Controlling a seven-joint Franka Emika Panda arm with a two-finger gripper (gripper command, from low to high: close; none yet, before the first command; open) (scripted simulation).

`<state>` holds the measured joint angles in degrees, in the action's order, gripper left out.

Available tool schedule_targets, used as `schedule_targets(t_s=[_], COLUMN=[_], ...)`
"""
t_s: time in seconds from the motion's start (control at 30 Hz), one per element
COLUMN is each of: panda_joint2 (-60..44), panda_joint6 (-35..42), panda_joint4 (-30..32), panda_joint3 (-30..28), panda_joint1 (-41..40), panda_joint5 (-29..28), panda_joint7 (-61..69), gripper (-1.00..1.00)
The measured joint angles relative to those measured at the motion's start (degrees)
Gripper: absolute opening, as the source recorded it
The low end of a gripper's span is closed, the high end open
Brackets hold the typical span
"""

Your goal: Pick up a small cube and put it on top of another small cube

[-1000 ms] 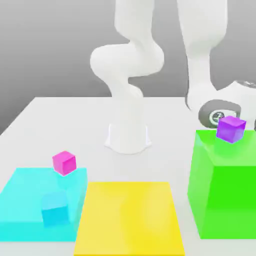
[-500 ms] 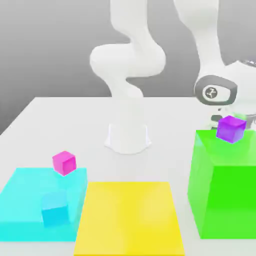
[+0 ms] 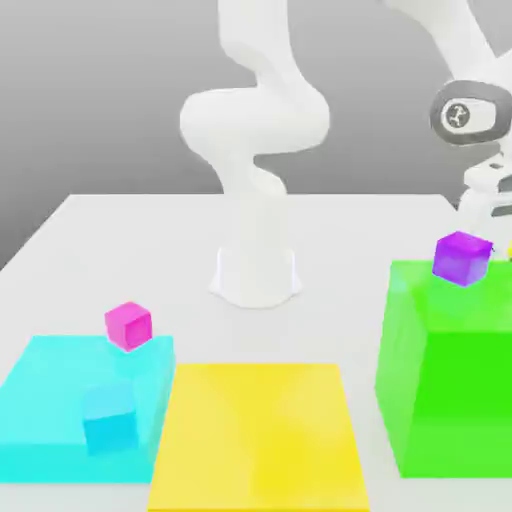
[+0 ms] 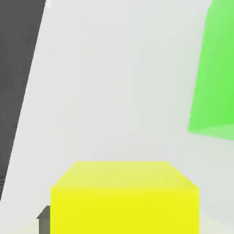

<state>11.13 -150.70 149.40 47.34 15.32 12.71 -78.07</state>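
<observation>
The small yellow cube (image 4: 124, 199) sits right in front of the hand camera, held above the white table (image 4: 114, 91). In the exterior view a sliver of this cube (image 3: 509, 247) shows at the right edge, just below my gripper (image 3: 492, 200), which is shut on it. The gripper hangs behind and above the green block's far right corner. The other small cube, magenta-pink (image 3: 128, 325), rests on the far edge of the cyan slab (image 3: 45, 400) at the exterior view's left, far from the gripper.
A violet small cube (image 3: 462, 257) stands on the tall green block (image 3: 450, 390). A large flat yellow slab (image 3: 260, 430) lies between the cyan slab and the green block. A small cyan cube (image 3: 108, 420) sits on the cyan slab. The arm's base (image 3: 257, 272) stands mid-table.
The hand has risen from low behind the green block to well above it and shifted toward the exterior view's right. The cubes on the slabs have not moved.
</observation>
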Motion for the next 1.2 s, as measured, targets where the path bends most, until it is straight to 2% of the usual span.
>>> schedule_targets(t_s=[0.1, 0.23, 0.43, 0.9, 1.2], panda_joint2=[2.5, 6.5, 12.1, 17.6, 20.2], panda_joint6=[2.3, 5.7, 10.5, 13.5, 14.6], panda_joint4=[-1.7, -2.8, -2.5, 9.4, 17.4], panda_joint3=[-2.2, -8.4, -19.6, -36.7, -45.2], panda_joint1=[2.5, 2.2, -3.5, -32.8, -51.5], panda_joint5=[1.0, 1.3, -0.6, -7.0, -10.2], panda_joint7=[8.3, 19.1, 31.3, 21.1, 13.2], gripper=[-1.00, -1.00, -1.00, -1.00, -1.00])
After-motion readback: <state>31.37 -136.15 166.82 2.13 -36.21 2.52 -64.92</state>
